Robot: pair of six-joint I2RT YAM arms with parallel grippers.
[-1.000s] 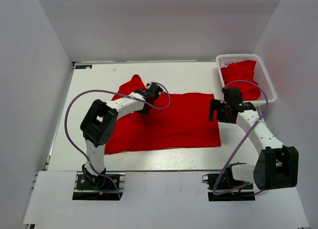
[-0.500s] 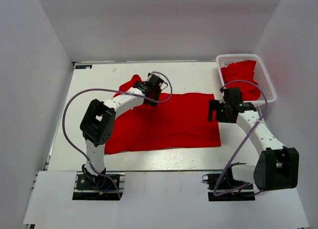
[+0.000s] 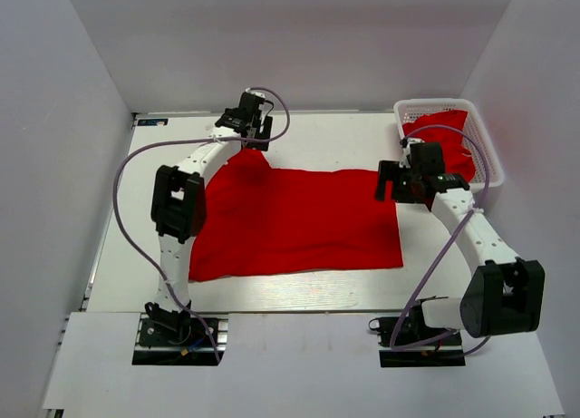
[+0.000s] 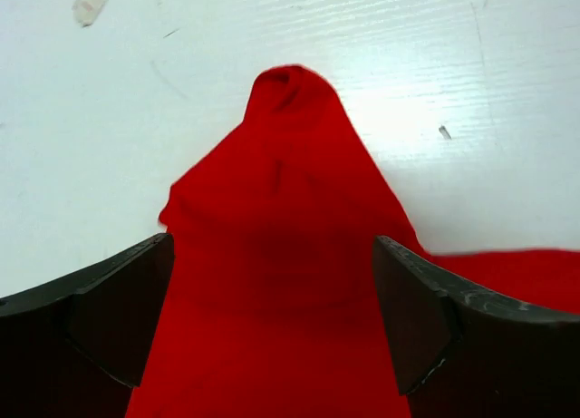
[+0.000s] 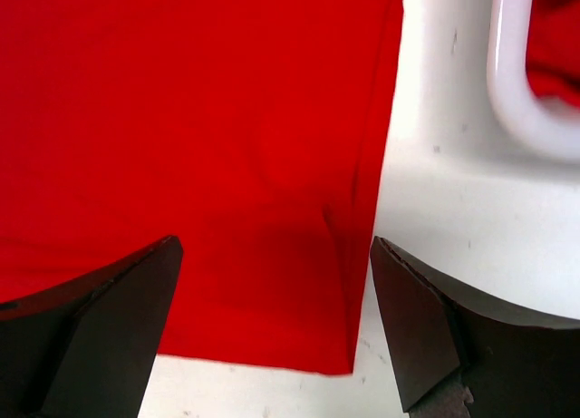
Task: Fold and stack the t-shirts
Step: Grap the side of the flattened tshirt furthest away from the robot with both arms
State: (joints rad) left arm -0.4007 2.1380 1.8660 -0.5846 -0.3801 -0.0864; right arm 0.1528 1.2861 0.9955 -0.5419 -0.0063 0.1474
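One red t-shirt point(image 3: 299, 223) lies spread flat on the white table. Its far left sleeve rises to a point point(image 4: 290, 101). My left gripper point(image 3: 254, 137) hangs open over that sleeve near the table's far edge, and its fingers point(image 4: 100, 318) hold nothing. At the shirt's far right corner point(image 5: 362, 327) my right gripper point(image 3: 391, 184) hovers open and empty. Another red t-shirt point(image 3: 442, 132) is bunched in the basket.
The white lattice basket point(image 3: 485, 150) stands at the back right, and its rim point(image 5: 517, 92) is close to my right gripper. Grey walls enclose the table on three sides. Purple cables loop off both arms.
My left gripper opened, let go of the sleeve and moved away toward the far edge. The sleeve now lies stretched to a point. The right gripper shifted slightly farther back.
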